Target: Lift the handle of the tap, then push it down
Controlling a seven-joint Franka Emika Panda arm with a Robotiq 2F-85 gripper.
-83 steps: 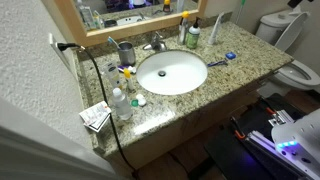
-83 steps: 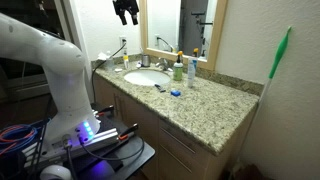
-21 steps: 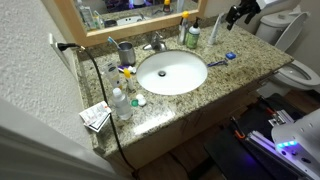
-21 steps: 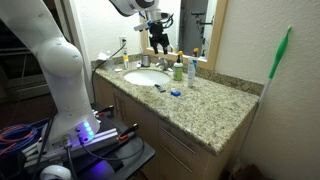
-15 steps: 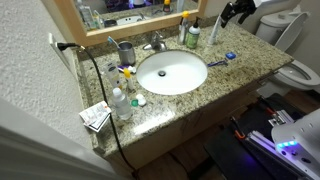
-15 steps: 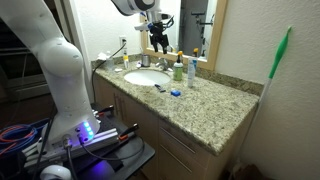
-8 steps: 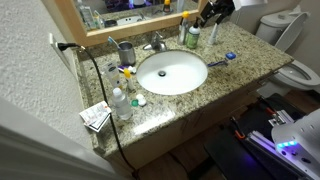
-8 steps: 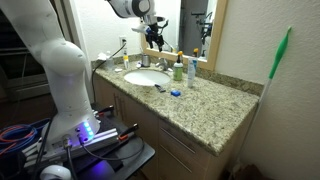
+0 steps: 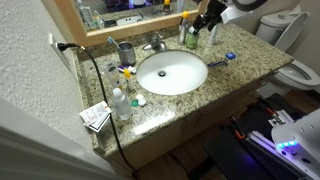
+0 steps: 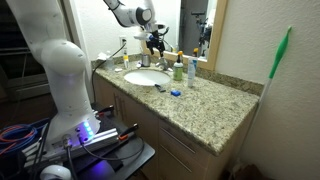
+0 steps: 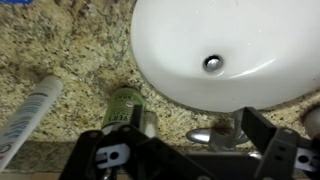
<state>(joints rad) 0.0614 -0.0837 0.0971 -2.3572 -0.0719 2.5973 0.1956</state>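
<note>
The small chrome tap (image 9: 155,45) stands behind the white oval basin (image 9: 172,73), with its short silver handle (image 9: 159,39) on top. In the wrist view the tap (image 11: 224,132) lies just below the basin (image 11: 200,40), and the handle (image 11: 203,134) shows as a flat shiny oval. My gripper (image 9: 205,18) hovers above the back of the counter, beside the green bottle (image 9: 193,36) and off to one side of the tap. Its jaws (image 11: 185,150) are open and empty, touching nothing. It also shows above the tap in an exterior view (image 10: 155,42).
A grey cup of brushes (image 9: 126,52) stands at the tap's other side. The green bottle (image 11: 125,108) and a white tube (image 11: 30,112) lie close under the jaws. Bottles (image 9: 120,100) stand at the counter's end, a cable (image 9: 95,70) runs down, and a toilet (image 9: 298,72) stands beyond.
My gripper has moved from the counter's far end toward the tap and come lower. Nothing on the counter has moved.
</note>
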